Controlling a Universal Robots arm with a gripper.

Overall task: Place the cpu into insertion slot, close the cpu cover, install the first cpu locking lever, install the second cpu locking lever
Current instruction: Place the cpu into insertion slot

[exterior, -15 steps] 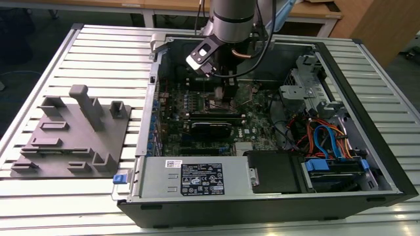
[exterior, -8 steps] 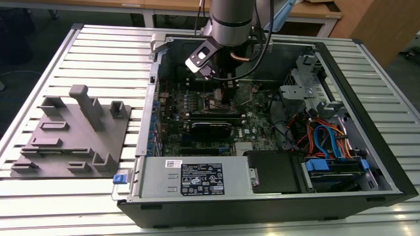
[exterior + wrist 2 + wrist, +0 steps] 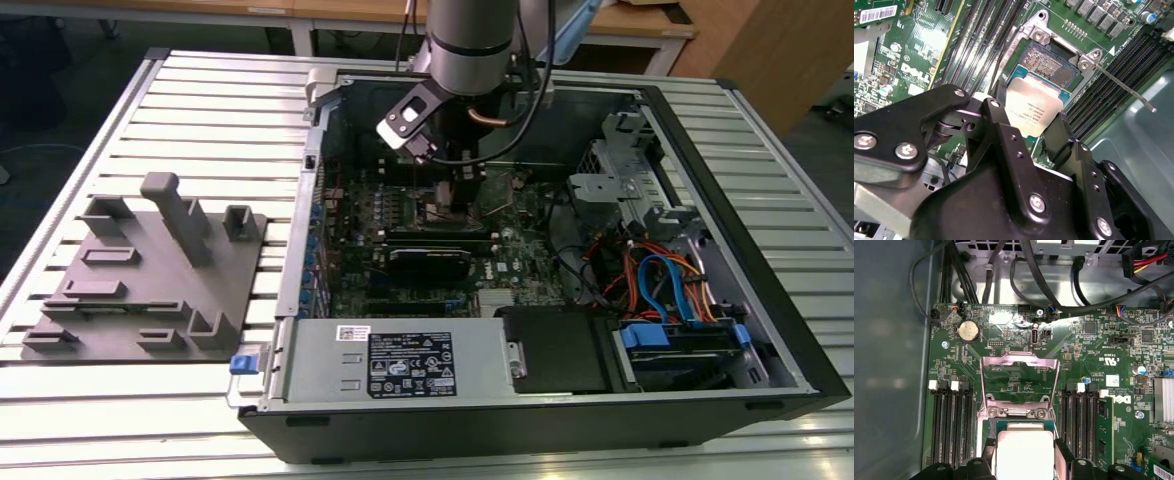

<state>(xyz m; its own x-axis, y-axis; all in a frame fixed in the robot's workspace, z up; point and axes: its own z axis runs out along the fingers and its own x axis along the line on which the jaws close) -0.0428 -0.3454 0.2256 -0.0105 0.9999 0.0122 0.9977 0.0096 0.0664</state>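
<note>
The cpu [image 3: 1035, 106], a flat square chip with a silver-tan top, sits between the two black fingers of my gripper [image 3: 1029, 119], which is shut on it. It hangs just above and partly over the insertion slot [image 3: 1050, 62], whose dark pin field shows beyond the chip's edge. In the first wrist view the cpu [image 3: 1024, 450] is held by the gripper [image 3: 1025, 462] below the cpu cover [image 3: 1019, 359], a metal frame that stands swung open. A thin locking lever [image 3: 1128, 89] sticks out beside the socket, unlatched. In the exterior view the gripper [image 3: 461, 180] reaches down into the open computer case.
Long black memory slots [image 3: 951, 425] flank the socket on both sides. Case walls [image 3: 747, 200], cables [image 3: 1054, 285] and a drive cage surround the board. A grey fixture plate [image 3: 147, 280] lies on the slatted table at the exterior view's left.
</note>
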